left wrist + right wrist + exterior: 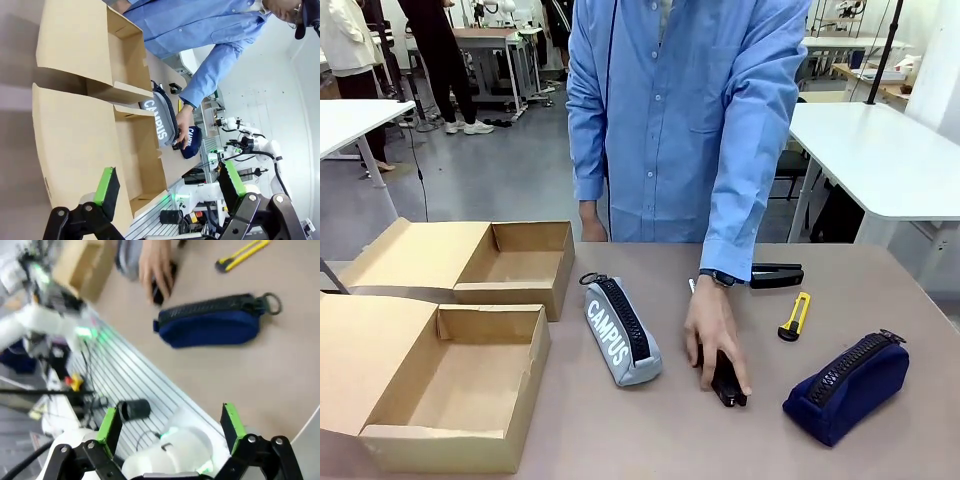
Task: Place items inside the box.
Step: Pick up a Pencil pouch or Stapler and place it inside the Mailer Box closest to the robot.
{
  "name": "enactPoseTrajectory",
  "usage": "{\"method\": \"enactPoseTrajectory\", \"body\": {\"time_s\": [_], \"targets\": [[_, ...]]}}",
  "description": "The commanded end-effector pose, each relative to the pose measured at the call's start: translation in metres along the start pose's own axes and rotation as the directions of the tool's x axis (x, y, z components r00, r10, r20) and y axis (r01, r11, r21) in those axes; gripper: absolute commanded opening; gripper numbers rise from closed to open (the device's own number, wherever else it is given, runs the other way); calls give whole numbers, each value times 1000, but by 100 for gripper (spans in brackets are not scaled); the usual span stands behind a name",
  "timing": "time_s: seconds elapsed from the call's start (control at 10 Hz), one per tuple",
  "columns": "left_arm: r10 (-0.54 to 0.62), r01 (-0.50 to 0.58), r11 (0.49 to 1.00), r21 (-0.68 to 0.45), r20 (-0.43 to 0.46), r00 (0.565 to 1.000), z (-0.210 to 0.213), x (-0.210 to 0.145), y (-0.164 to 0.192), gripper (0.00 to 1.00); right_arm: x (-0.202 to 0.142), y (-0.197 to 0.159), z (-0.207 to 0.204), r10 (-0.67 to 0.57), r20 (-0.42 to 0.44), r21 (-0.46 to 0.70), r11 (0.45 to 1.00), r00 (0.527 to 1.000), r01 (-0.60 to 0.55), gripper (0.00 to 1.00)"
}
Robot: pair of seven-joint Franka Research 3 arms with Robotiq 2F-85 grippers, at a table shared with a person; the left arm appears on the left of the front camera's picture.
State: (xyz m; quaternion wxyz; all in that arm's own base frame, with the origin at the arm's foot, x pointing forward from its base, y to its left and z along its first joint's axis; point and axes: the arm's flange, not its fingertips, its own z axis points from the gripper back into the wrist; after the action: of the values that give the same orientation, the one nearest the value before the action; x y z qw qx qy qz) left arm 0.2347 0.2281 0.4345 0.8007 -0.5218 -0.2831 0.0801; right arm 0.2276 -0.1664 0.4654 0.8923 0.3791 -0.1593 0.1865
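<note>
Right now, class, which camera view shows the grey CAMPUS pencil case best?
The front view: the grey pencil case lies whole, lettering readable. The left wrist view shows it sideways, farther off; the right wrist view catches a blurred end at its top edge.

The front view is taken from the robot's side, a little above the worktop (650, 440). It faces across it to the person (680, 120) at the far edge, at middle distance. The left wrist view is rolled on its side. It looks along its own fingers (107, 186) from beyond the worktop's left end, over the cardboard boxes (75, 140), toward the person. The right wrist view looks down past its fingers (111, 426) from the robot's edge, rather close and blurred. All three share the navy pencil case (210, 327) and the person's hand (715, 325).
</note>
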Motion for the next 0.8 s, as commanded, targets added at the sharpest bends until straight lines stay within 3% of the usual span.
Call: {"method": "enactPoseTrajectory", "body": {"time_s": [0.0,0.4,0.6,0.7], "targets": [[-24,24,999,-23,14,1000,0,2,0,100,1,-19,16,7,175,51,999,985,-17,100],[-24,24,999,-23,14,1000,0,2,0,100,19,-3,-14,155,192,-26,988,969,-153,100],[-24,24,999,-23,14,1000,0,2,0,100,43,23,-61,329,59,-91,942,943,-323,100],[-24,24,999,-23,14,1000,0,2,0,100,55,35,-84,448,-57,-111,885,892,-451,100]]}}
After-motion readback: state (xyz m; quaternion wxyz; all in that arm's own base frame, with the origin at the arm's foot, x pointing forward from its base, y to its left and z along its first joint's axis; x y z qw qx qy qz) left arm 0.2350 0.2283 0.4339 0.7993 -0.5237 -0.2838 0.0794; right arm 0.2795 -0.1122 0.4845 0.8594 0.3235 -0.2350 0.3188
